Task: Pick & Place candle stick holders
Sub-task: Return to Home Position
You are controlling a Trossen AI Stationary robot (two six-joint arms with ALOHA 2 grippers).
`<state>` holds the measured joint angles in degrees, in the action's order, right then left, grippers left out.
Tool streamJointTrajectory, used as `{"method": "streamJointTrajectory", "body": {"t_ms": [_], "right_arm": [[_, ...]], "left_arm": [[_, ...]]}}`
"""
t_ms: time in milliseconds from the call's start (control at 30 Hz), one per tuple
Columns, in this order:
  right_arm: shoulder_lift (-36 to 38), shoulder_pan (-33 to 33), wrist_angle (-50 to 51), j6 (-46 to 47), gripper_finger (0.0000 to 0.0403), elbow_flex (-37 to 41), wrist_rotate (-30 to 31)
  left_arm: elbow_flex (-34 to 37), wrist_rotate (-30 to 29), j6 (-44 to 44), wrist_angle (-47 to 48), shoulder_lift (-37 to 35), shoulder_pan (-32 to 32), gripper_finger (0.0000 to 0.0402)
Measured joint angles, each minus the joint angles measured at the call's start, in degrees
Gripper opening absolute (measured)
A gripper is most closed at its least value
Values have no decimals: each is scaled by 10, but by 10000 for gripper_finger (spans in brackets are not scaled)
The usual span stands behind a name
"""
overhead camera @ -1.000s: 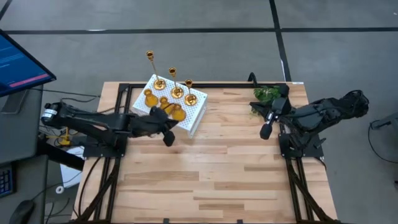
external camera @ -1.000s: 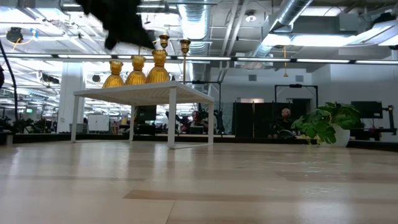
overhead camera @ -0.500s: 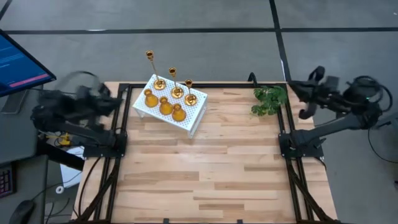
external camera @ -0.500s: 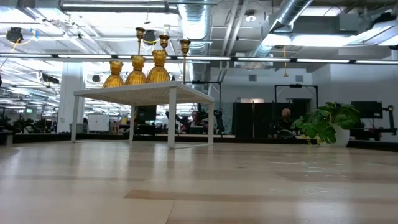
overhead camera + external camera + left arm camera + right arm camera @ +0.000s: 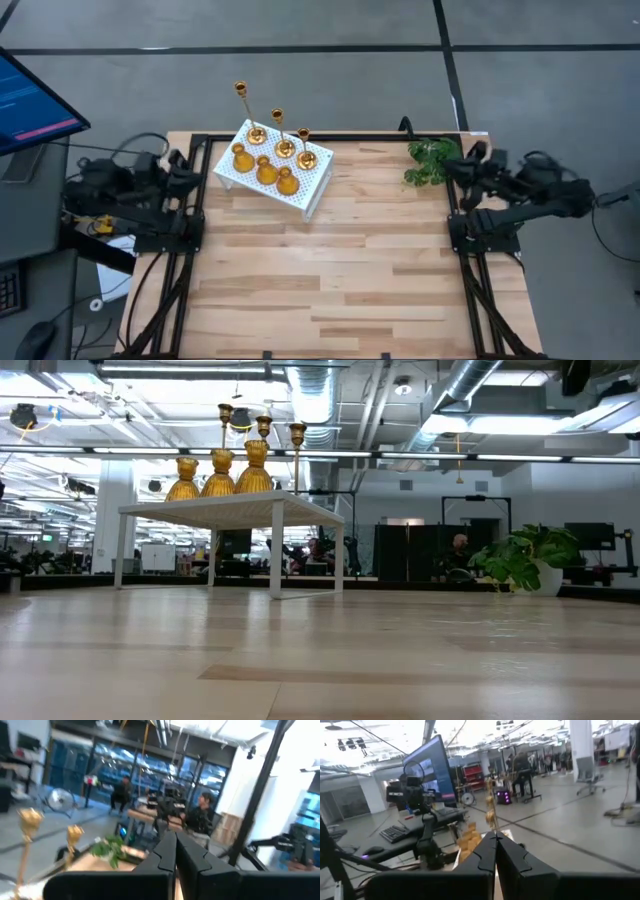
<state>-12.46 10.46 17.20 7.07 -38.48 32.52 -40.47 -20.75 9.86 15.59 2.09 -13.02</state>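
Six gold candle stick holders stand on a small white perforated stand (image 5: 300,185) at the table's far left. The three tall-stemmed ones (image 5: 278,130) are at the stand's far side, on their round bases. The three short bell-shaped ones (image 5: 264,168) are at its near side. They also show in the low view (image 5: 222,470). My left gripper (image 5: 188,166) is shut and empty at the table's left edge, its fingers meeting in the left wrist view (image 5: 175,851). My right gripper (image 5: 462,162) is shut and empty at the right edge, as the right wrist view (image 5: 495,851) shows.
A green leafy plant (image 5: 430,158) stands at the table's far right corner, close to my right gripper. The wooden table top (image 5: 340,270) is bare in its middle and near part. A monitor (image 5: 35,105) stands beyond the left edge.
My left gripper has drawn back from beside the white stand to the table's left edge. My right gripper has left the table's right part, swung up and away, and come down folded at the right edge. The holders have stayed in place.
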Motion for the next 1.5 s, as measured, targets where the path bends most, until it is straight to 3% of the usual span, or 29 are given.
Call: {"method": "streamJointTrajectory", "body": {"t_ms": [467, 700, 1200, 1500], "right_arm": [[91, 0, -272, 57, 0, 298, -86], [123, -20, -304, 100, 0, 377, -86], [122, -91, -207, 121, 0, 381, -134], [119, -110, -205, 119, 0, 381, -164]], "left_arm": [[151, 13, 134, -3, -21, 0, 3], [202, 12, 166, -3, -21, 0, 4], [277, 2, 192, -3, -21, 0, 5], [322, 2, 200, -3, -21, 0, 6]]}}
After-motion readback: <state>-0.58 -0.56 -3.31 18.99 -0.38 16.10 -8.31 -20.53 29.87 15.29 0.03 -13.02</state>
